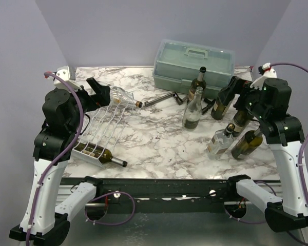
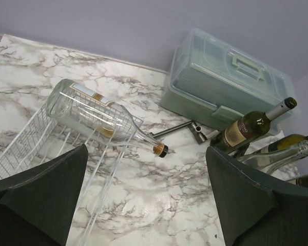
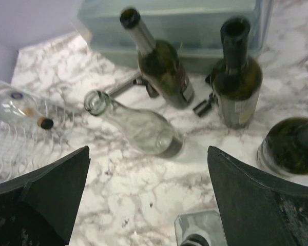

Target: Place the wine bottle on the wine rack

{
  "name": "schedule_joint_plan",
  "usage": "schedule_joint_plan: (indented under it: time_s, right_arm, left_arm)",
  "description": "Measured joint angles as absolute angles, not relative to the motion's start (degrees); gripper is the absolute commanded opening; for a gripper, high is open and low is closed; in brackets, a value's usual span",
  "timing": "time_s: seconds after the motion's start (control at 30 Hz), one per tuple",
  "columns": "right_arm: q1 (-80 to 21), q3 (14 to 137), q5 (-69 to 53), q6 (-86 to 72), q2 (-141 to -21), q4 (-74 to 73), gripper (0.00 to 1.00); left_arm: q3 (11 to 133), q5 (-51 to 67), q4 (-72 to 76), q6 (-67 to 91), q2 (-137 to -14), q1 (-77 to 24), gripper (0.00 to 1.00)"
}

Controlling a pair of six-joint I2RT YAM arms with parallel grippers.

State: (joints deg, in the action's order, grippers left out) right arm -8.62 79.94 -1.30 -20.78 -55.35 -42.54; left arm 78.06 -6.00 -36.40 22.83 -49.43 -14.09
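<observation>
Bottles first: the ones not yet racked stand huddled on the right half of the marble table [image 1: 154, 143], in front of the pale green toolbox [image 1: 195, 59]. My pick for the next one up is the standing clear bottle [image 3: 138, 125]. It is leftmost of the huddle, upright with its long axis straight up, mouth open and uncorked, the glass empty and see-through. Which bottle is really meant I can't say for sure.

It sits ahead of the right gripper [image 3: 149, 154], between the lines of the two fingers, which are spread wide with nothing in them. Just behind it stand a long-necked dark bottle [image 3: 164, 72] and a broad dark bottle [image 3: 238, 87], close enough to get knocked.

Now the relation that matters: the wine rack [image 1: 105, 125] lies well to the left, across the table, with its long axis running near to far. So the carry looks to go leftward, and the bottle has to tip from standing to lying in a cradle. A corked clear bottle [image 2: 92, 115] already lies at the far end and a racked dark bottle [image 1: 105, 155] at the near end, both necks pointing right. The rows between them are bare.

Over the rack's far end hangs the left gripper [image 2: 146, 164], fingers wide apart and empty. It is well apart from the huddle, so the right arm is the nearer one.
</observation>
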Motion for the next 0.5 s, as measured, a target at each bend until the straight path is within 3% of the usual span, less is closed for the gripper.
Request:
schedule_joint_plan:
  time_s: [0.5]
  right_arm:
    - [-14.92,79.11,4.6,-19.51,-56.29,-61.12,0.96]
  left_arm:
    - [75.44,-2.98,-36.67,22.92,-53.28,-14.09,0.99]
